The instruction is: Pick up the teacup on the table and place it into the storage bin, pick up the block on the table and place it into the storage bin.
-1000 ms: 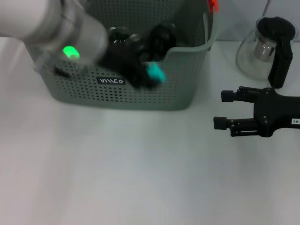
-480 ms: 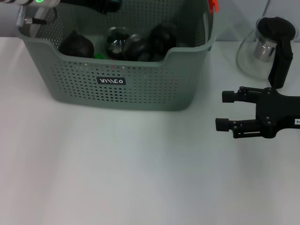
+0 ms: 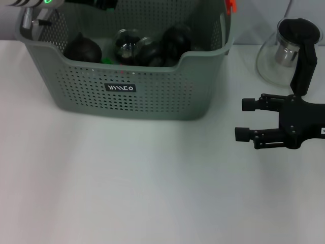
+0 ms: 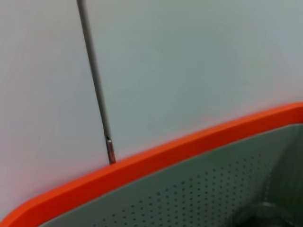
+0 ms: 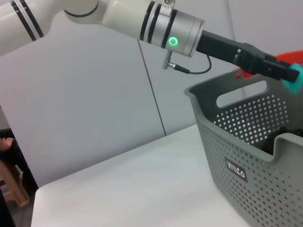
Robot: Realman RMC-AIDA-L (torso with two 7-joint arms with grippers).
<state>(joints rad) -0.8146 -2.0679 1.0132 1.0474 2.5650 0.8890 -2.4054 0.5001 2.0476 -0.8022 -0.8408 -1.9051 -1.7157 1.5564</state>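
Observation:
The grey-green perforated storage bin (image 3: 152,101) stands at the back of the white table, with dark round items and a glassy one (image 3: 124,44) inside; I cannot pick out the teacup among them. In the head view my left arm (image 3: 30,5) shows, at the top edge above the bin's far left corner. The right wrist view shows my left gripper (image 5: 288,72) stretched over the bin (image 5: 246,156), shut on a teal block (image 5: 294,78) at its tip. My right gripper (image 3: 242,119) rests open and empty, well above the table to the right of the bin.
A glass teapot with a black lid and handle (image 3: 289,51) stands behind my right gripper. An orange clip (image 3: 231,5) sits on the bin's back right rim; the orange rim (image 4: 142,165) crosses the left wrist view. Bare white tabletop (image 3: 127,183) lies in front.
My left arm drew back from in front of the bin to above its far left corner, carrying the teal block. The right gripper has hardly moved.

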